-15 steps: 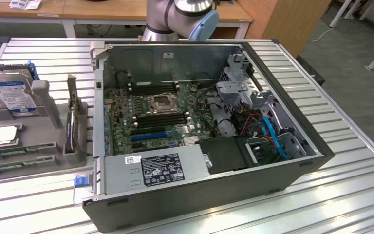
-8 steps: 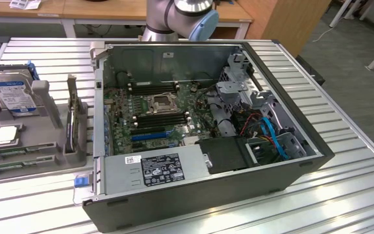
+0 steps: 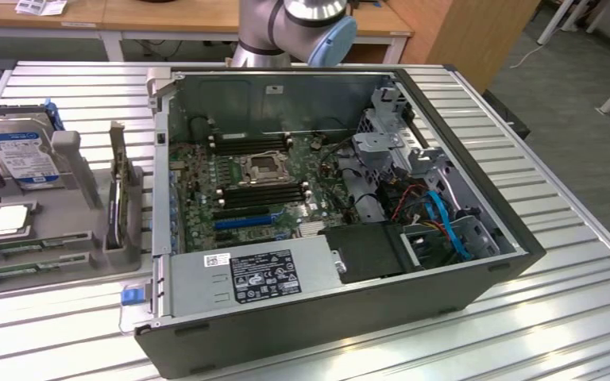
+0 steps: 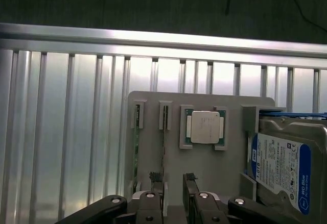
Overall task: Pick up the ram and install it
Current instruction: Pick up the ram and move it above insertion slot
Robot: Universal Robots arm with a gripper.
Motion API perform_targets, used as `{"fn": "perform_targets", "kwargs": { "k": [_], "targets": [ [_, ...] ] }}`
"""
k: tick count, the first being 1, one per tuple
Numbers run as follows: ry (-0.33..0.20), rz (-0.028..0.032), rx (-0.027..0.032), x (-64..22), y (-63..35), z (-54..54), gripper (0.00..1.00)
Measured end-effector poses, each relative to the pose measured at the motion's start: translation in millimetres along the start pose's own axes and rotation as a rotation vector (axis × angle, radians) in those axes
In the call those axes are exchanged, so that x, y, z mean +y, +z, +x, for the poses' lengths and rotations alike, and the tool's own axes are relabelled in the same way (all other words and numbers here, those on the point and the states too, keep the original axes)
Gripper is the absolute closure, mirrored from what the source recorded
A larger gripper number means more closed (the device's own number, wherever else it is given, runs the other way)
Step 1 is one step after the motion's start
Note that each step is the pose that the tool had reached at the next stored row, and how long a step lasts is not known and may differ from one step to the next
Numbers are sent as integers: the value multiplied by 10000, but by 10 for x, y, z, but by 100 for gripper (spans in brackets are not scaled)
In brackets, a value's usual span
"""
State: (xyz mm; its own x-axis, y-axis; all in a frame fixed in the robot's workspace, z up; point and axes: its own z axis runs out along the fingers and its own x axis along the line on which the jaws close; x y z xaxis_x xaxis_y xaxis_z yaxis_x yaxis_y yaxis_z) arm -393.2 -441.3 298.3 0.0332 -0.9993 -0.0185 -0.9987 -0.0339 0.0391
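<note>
Two green ram sticks lie in slots of a grey holder [image 3: 45, 255] at the exterior view's left, one ram stick [image 3: 29, 244] beside the other [image 3: 25, 268]. In the wrist view both are edge-on: the ram [image 4: 164, 132] and a second stick [image 4: 136, 147]. My gripper [image 4: 172, 179] hovers above the holder [image 4: 153, 157], open, nothing between its fingers. One fingertip [image 4: 156, 179] sits just beside the nearer stick's end. The black memory slots [image 3: 260, 194] lie on the motherboard inside the open computer case [image 3: 496, 262].
A square silver CPU [image 4: 205, 127] and a blue-labelled hard drive [image 4: 283, 168] share the holder. An upright card [image 3: 125, 206] stands in the holder, at the end nearest the case. The case holds a power supply [image 3: 257, 274], blue cables [image 3: 443, 222] and a drive cage [image 3: 390, 135]. The slatted metal table [image 3: 559, 317] surrounds everything.
</note>
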Motion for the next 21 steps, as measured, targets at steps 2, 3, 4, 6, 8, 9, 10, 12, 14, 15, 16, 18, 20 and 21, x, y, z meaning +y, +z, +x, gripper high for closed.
{"fn": "perform_targets", "kwargs": {
  "k": [2,3,4,6,8,9,10,12,14,15,16,18,20,21],
  "targets": [
    [0,1,-1,-1,22,0,70],
    [0,1,-1,-1,32,1,70],
    [0,0,0,-2,42,1,70],
    [0,1,0,-2,63,1,70],
    [0,1,-1,-3,84,1,70],
    [1,1,0,-4,95,2,70],
    [0,1,-1,-4,105,2,70],
    [0,1,0,-5,126,2,70],
    [0,0,0,-6,146,3,70],
    [0,0,0,-6,156,3,70],
    [0,0,0,-6,166,3,70],
    [0,1,0,-7,187,3,70],
    [0,0,-1,-8,207,4,70],
    [0,0,0,-8,216,4,70]
  ]
}}
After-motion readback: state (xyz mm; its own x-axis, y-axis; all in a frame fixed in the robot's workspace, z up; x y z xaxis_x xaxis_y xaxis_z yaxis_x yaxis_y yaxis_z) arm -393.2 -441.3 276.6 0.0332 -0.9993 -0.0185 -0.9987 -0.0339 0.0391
